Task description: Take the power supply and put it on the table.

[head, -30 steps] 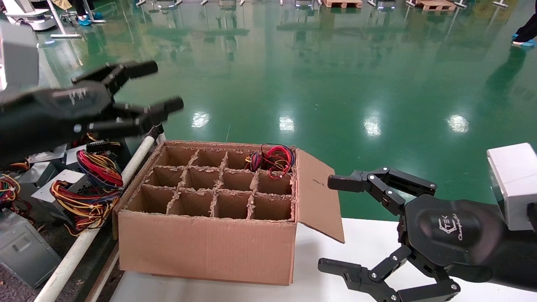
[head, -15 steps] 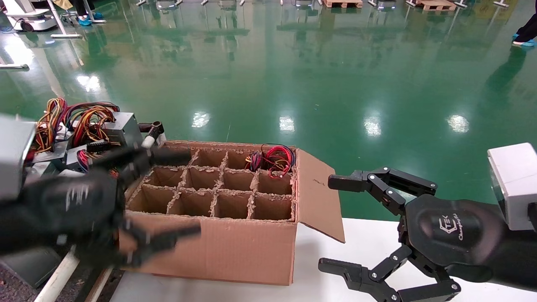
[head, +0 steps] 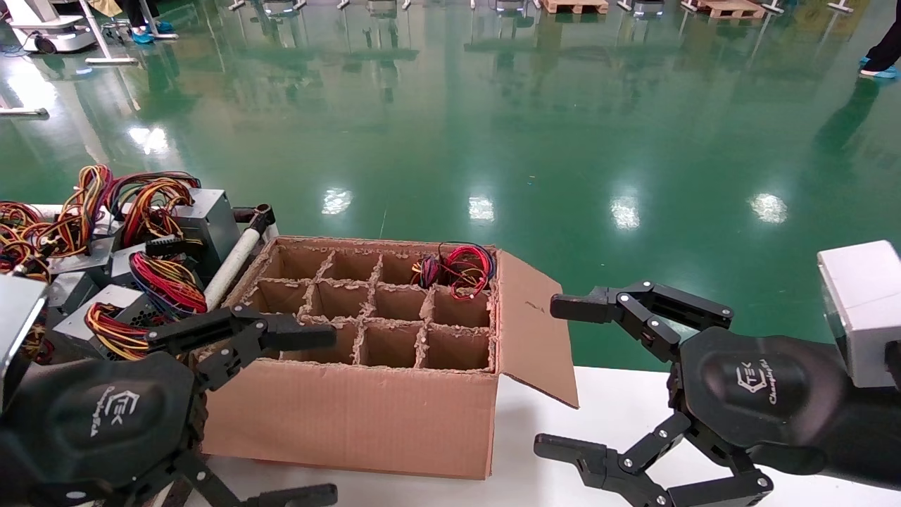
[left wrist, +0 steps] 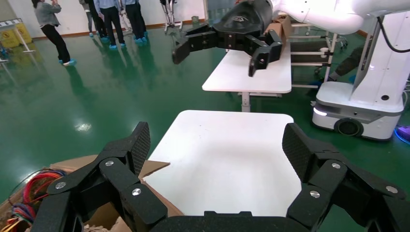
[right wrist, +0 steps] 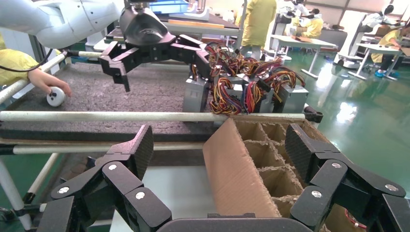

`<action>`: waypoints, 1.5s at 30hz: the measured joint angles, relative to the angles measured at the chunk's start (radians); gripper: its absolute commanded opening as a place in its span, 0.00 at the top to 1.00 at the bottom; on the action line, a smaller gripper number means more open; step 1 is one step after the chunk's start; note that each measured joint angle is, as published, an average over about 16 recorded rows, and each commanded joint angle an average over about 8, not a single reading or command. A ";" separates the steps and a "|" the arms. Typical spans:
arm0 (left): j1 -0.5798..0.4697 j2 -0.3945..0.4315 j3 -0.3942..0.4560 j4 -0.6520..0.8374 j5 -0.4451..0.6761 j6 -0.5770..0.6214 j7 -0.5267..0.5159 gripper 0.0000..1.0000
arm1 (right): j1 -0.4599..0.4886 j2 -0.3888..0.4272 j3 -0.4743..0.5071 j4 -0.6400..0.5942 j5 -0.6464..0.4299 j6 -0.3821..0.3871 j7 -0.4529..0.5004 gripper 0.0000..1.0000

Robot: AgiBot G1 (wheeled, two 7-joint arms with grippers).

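Observation:
One power supply point(head: 456, 268) sits in the far right cell of the cardboard box point(head: 352, 415); only its red and black wires show. Several more grey power supplies point(head: 205, 220) with wire bundles lie on the dark gritty table point(right wrist: 121, 92), behind the white pipe rail point(right wrist: 145, 116). My left gripper point(head: 331, 415) hangs open by the box's near left corner, holding nothing. In its own wrist view the left gripper point(left wrist: 217, 145) faces the white tabletop point(left wrist: 227, 154). My right gripper point(head: 549, 377) stays open and empty to the right of the box, facing the box flap point(right wrist: 237, 169).
The box's open flap point(head: 535, 324) sticks out to the right. A person's hand point(right wrist: 43, 79) rests on the dark table beside a white round object point(right wrist: 55, 96). Green floor lies beyond the tables, and people stand far off.
My left gripper has come across from over the dark table to the box's near left corner, still open and empty. The right arm has not moved.

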 measured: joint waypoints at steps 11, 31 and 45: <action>-0.013 0.007 0.001 0.018 0.007 -0.009 0.003 0.00 | 0.000 0.000 0.000 0.000 0.000 0.000 0.000 0.00; -0.020 0.011 0.002 0.029 0.012 -0.014 0.005 0.00 | 0.000 0.000 0.000 0.000 0.000 0.000 0.000 0.00; -0.021 0.011 0.002 0.030 0.013 -0.015 0.006 0.00 | 0.000 0.000 0.000 0.000 0.000 0.000 0.000 0.00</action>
